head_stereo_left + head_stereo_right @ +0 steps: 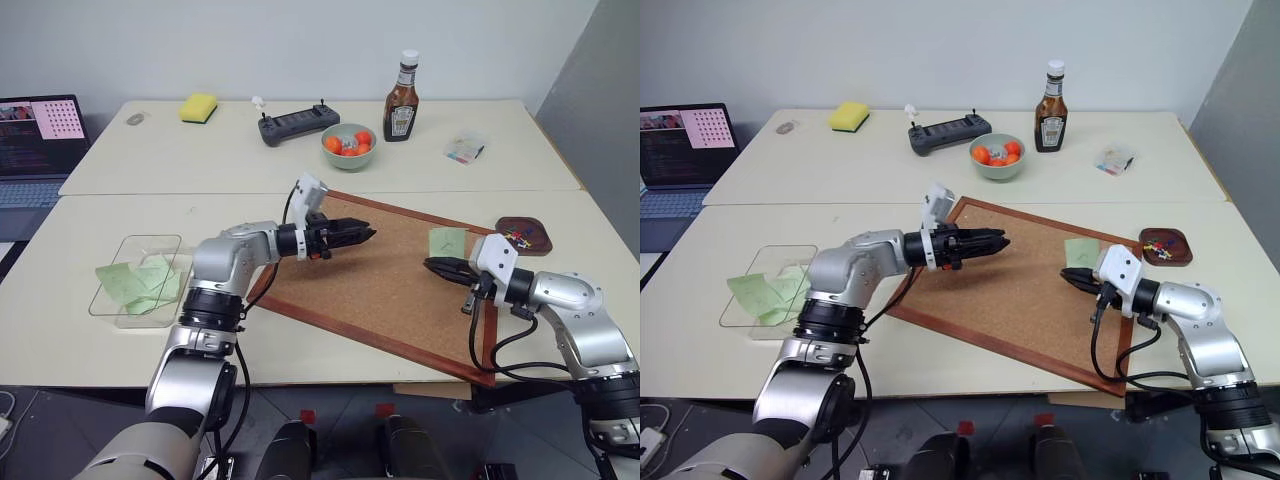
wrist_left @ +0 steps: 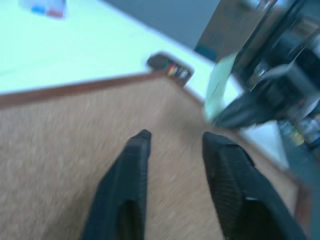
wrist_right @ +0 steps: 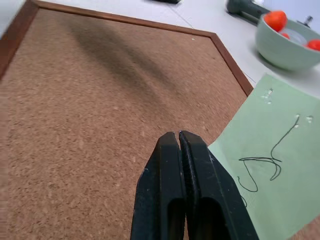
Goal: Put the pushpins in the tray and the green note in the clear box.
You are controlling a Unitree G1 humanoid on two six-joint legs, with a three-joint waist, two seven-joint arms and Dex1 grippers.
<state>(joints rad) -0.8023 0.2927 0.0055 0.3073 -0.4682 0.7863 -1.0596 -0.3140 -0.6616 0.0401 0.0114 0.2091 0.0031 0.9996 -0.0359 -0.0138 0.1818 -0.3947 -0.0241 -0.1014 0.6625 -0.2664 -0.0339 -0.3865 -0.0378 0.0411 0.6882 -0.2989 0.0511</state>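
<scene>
While the right gripper [image 3: 179, 137] is clenched on a corner of the green note [image 1: 447, 242], the sheet is seen lifted off the corkboard [image 1: 385, 280] near its right-hand end, a dark scribble showing on its face in the right wrist view. The left gripper [image 2: 172, 137] is held level above the middle of the board, pointed toward the right one, with its fingers [image 2: 142, 137] parted and nothing between them. The note and the right gripper's tip are seen ahead of it in the left wrist view, still apart from it. A hand-over is judged to be the step in hand: the note is to be passed across the board, since the clear box [image 1: 140, 273] lies far off at the left edge of the table, beside the left arm, with several green sheets already inside. For the next move, the free edge of the note would have to be brought between the open left fingers and pinched before the right grip is let go. The tray [image 1: 524, 236] sits just past the board's right corner, with pushpins [image 1: 517, 237] in mixed colours lying in it; none can be made out on the board. A sauce bottle [image 1: 402, 100] stands at the back, but its label cannot be read.
</scene>
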